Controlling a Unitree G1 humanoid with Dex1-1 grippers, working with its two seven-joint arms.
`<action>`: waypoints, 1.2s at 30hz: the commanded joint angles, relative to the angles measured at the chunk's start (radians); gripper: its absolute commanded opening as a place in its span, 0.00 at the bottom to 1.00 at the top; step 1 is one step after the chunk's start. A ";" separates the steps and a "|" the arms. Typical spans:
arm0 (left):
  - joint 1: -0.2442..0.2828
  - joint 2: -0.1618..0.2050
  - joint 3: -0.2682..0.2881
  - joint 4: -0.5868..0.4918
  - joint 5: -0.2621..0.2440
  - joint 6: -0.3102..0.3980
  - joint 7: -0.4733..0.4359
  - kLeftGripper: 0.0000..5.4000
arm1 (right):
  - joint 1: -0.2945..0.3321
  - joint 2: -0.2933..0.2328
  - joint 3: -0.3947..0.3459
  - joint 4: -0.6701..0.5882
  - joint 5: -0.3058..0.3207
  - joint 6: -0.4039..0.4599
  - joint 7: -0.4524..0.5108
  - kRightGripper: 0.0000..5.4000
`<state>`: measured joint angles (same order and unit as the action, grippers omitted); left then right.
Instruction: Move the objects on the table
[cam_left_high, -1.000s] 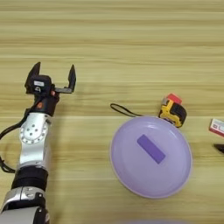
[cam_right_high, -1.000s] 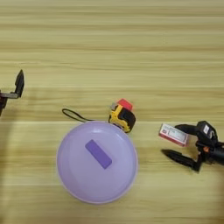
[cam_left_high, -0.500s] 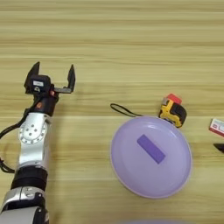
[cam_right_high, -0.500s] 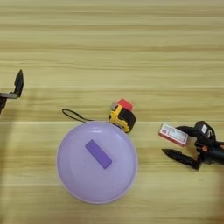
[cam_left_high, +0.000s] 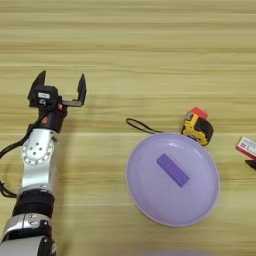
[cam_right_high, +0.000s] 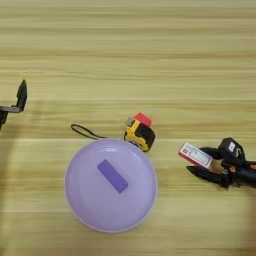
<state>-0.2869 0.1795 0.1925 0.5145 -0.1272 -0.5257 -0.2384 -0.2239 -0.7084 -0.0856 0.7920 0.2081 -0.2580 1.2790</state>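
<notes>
While the left pincer (cam_left_high: 60, 90) idles spread at far left, the right pincer (cam_right_high: 202, 162) closes around the box (cam_right_high: 195, 155), right of the plate (cam_right_high: 80, 200); right arm nearer.

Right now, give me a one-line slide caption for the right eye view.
Purple block on lilac plate, tape measure and red cube behind it, right gripper closing around the red-and-white box.
</notes>
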 joint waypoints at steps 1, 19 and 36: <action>-0.005 0.012 0.005 0.005 -0.012 -0.006 -0.005 1.00 | 0.001 0.005 0.013 -0.003 -0.009 -0.001 0.010 0.49; -0.011 0.010 0.003 0.016 -0.010 -0.007 -0.008 1.00 | -0.003 0.012 0.007 -0.026 0.008 0.002 0.011 0.39; -0.013 0.005 0.000 0.023 -0.009 -0.014 -0.005 1.00 | 0.057 0.013 -0.001 -0.302 0.092 0.076 0.038 0.39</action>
<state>-0.2887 0.1791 0.1919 0.5310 -0.1276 -0.5333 -0.2408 -0.1903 -0.6945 -0.0962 0.5388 0.2995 -0.2018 1.3167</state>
